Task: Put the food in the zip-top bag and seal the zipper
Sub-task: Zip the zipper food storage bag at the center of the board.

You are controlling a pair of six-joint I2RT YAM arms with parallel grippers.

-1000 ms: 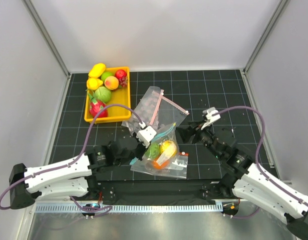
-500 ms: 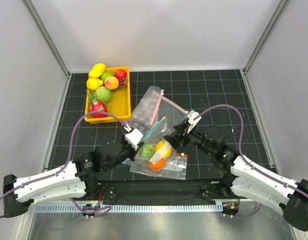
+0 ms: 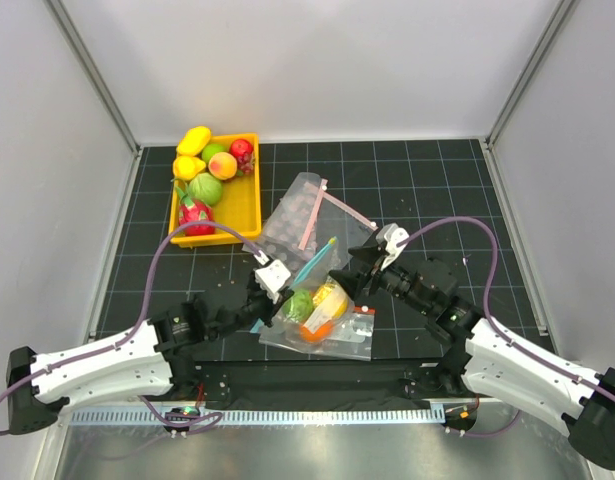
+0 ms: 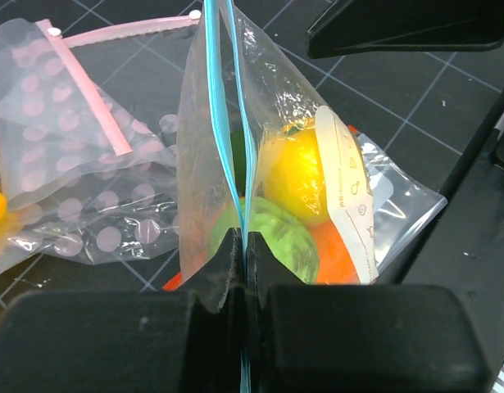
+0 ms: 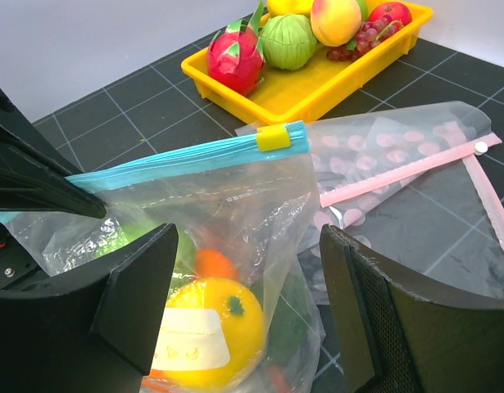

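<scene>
The zip-top bag [image 3: 317, 312] stands upright at the table's middle, holding a green fruit [image 4: 272, 237], a yellow fruit [image 5: 206, 327] and an orange piece [image 5: 212, 264]. Its teal zipper [image 3: 315, 260] runs up and to the right, with a yellow slider [image 5: 274, 137] near its far end. My left gripper [image 3: 285, 296] is shut on the near end of the zipper [image 4: 225, 123], and its fingertips [image 4: 229, 250] pinch the strip. My right gripper [image 5: 250, 246] is open. Its fingers stand at the bag's right side, below the zipper [image 5: 178, 155].
A yellow tray [image 3: 249, 215] with several fruits stands at the back left. A dotted clear bag with a pink strip [image 3: 297, 215] lies behind the zip-top bag. A flat clear bag with a red-orange strip [image 3: 352, 335] lies under it.
My right gripper has moved left and now stands at the bag's right side. My left gripper, still shut on the zipper, drew the bag a little toward the near left.
</scene>
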